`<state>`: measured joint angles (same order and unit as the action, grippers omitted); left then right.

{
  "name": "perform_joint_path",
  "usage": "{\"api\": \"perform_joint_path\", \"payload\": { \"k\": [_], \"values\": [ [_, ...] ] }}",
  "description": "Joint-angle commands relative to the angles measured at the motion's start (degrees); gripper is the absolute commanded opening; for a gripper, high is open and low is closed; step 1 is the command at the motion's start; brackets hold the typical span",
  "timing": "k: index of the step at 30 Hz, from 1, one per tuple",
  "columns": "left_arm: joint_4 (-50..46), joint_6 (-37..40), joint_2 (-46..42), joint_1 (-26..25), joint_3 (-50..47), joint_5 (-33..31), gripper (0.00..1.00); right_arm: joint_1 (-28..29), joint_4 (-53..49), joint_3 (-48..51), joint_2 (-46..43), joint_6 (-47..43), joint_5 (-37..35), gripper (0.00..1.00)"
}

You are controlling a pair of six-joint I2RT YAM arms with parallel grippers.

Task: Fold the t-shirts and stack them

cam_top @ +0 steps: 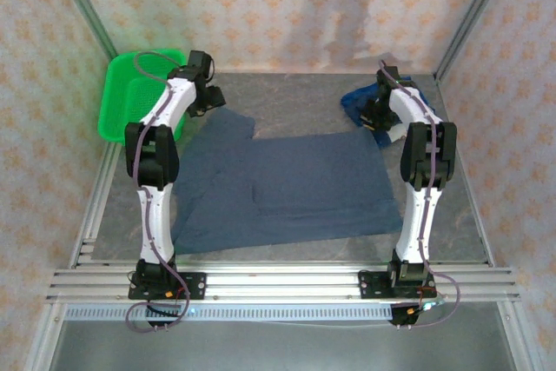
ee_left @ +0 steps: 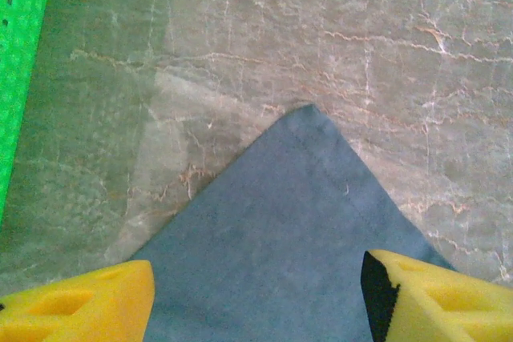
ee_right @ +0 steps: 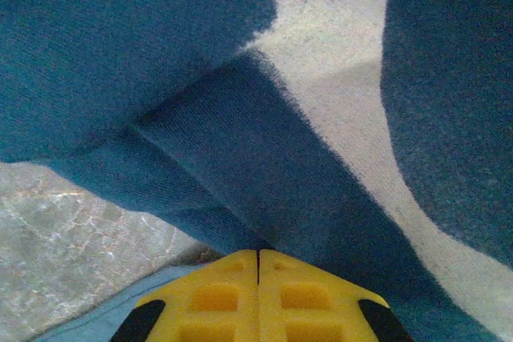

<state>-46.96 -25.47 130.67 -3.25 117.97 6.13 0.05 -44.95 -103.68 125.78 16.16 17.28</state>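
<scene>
The dusty slate-blue t-shirt [cam_top: 287, 188] lies spread flat across the middle of the table. Its back-left sleeve corner [ee_left: 296, 238] points away from my left gripper [ee_left: 256, 294], which hovers open just above the cloth, yellow fingers [ee_left: 80, 306] wide apart. That gripper [cam_top: 208, 97] sits near the basket. The royal blue t-shirt [cam_top: 360, 102] with its white print is bunched at the back right. My right gripper [ee_right: 258, 255] is shut, a ridge of the royal blue cloth [ee_right: 240, 158] running into its tips. In the top view this gripper [cam_top: 380, 128] is low over the heap.
A green plastic mesh basket [cam_top: 117, 102] leans at the back left corner, its rim [ee_left: 20, 38] just left of the left gripper. Metal frame posts and patterned walls ring the grey marbled tabletop [cam_top: 295, 93]. A rail runs along the near edge.
</scene>
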Motion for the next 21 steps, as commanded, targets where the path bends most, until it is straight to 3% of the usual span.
{"api": "perform_joint_path", "payload": {
  "k": [1,12,21],
  "values": [
    [-1.4,-1.0,3.4,0.3,5.0,-2.6,0.67,0.3,0.8,1.7,-4.7,1.1,0.3,0.01],
    [-1.2,-4.7,14.8,0.3,17.4,-0.3,0.58,1.9,1.5,6.2,-8.2,1.8,1.0,0.0],
    [-0.4,-6.4,18.7,0.3,19.5,1.1,0.53,2.7,1.9,7.4,-9.4,2.5,2.0,0.0]
  ]
}}
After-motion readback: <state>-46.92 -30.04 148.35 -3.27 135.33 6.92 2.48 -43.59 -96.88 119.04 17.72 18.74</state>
